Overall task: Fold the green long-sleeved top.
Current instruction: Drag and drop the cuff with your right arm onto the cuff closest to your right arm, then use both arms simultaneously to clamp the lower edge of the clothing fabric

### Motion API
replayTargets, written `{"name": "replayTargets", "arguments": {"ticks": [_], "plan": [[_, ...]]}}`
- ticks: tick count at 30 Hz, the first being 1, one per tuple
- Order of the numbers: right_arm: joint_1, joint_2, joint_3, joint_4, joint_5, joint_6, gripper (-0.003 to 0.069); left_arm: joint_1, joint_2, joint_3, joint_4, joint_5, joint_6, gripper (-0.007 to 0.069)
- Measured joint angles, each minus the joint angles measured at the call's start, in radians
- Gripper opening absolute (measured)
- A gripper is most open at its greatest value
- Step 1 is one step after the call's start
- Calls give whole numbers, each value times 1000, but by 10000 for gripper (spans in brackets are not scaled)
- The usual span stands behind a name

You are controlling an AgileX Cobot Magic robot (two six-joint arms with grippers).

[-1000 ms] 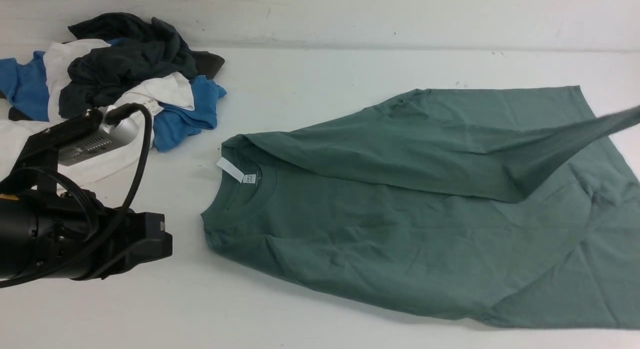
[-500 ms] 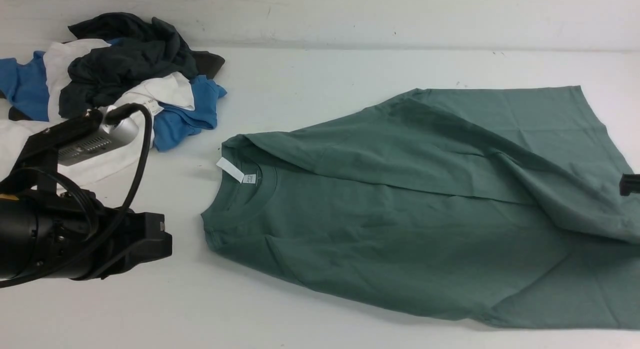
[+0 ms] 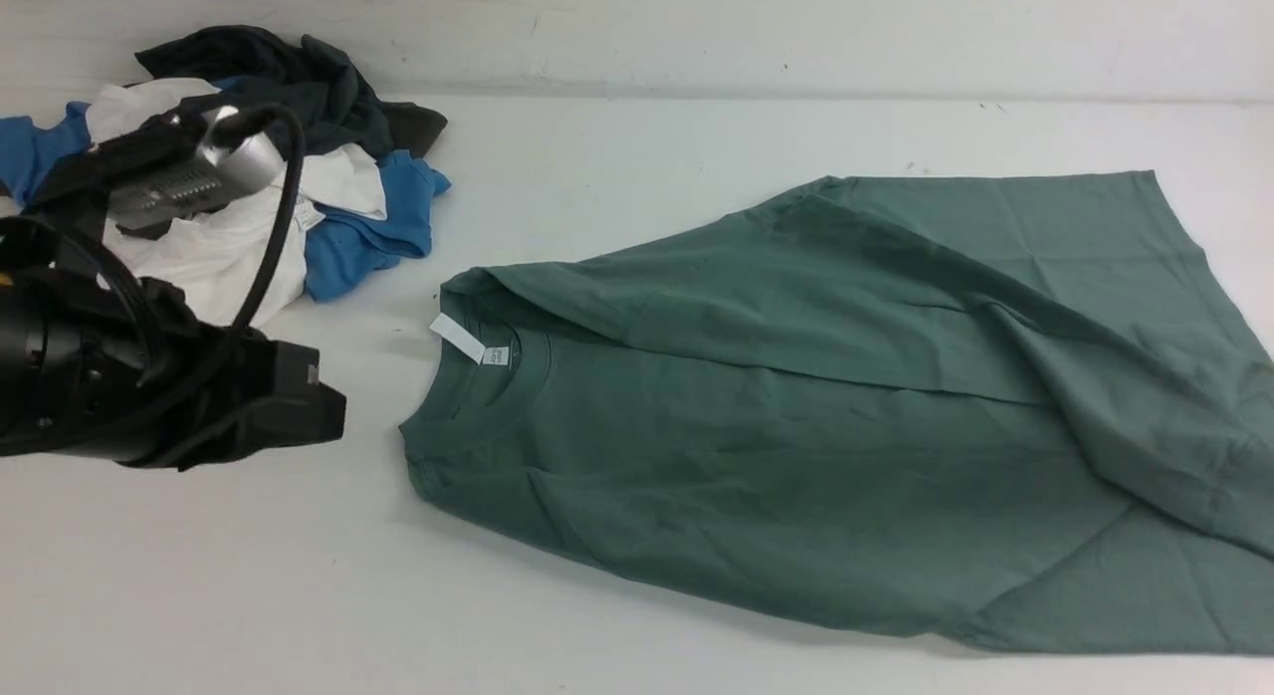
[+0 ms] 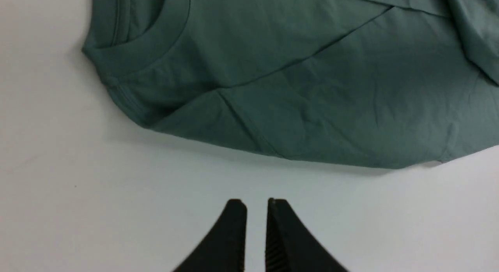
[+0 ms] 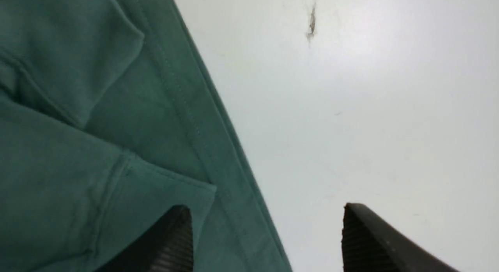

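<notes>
The green long-sleeved top (image 3: 796, 426) lies flat on the white table, its collar and white neck tag (image 3: 463, 339) pointing left. One sleeve (image 3: 1145, 396) lies folded across the body toward the right. My left gripper (image 3: 333, 416) hovers left of the collar, empty, with only a narrow gap between its jaws (image 4: 257, 204); the top's shoulder (image 4: 292, 89) lies ahead of it. My right gripper is out of the front view. In its wrist view it (image 5: 267, 209) is open wide and empty above the top's hem, beside the sleeve cuff (image 5: 167, 194).
A pile of blue, white and dark grey garments (image 3: 338, 207) sits at the back left, partly behind my left arm. The white table (image 3: 647, 157) runs to a wall at the back. The top reaches past the right edge of the front view.
The sleeve held up at the right was let go and now lies across the body. My right gripper left the front view. My left arm moved up and back.
</notes>
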Motion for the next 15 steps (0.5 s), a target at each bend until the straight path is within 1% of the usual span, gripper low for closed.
{"name": "replayTargets", "arguments": {"ticks": [1,3,4,5,6,7,8,9,10,12,15], "plan": [[0,-17,10,30,0,-5,477,-1,17,-2,3,3,-4,93],[0,-70,56,115,0,-6,477,-10,77,-6,19,7,-31,142],[0,-83,62,124,0,-7,477,-12,84,-6,21,7,-35,148],[0,-136,117,197,1,-15,477,-28,134,-8,37,8,-64,192],[0,-169,156,237,2,-28,477,-44,167,-9,44,13,-77,222],[0,-169,164,245,3,-31,477,-47,173,-10,46,13,-79,228],[2,-235,239,297,6,-60,477,-83,232,-28,54,26,-96,277],[5,-260,280,312,7,-79,477,-106,258,-42,58,29,-105,296],[6,-266,280,314,7,-83,477,-106,265,-46,58,29,-107,296],[9,-341,392,345,10,-123,477,-175,351,-123,96,34,-156,318],[9,-396,468,347,11,-143,477,-229,416,-177,173,41,-242,322]]}}
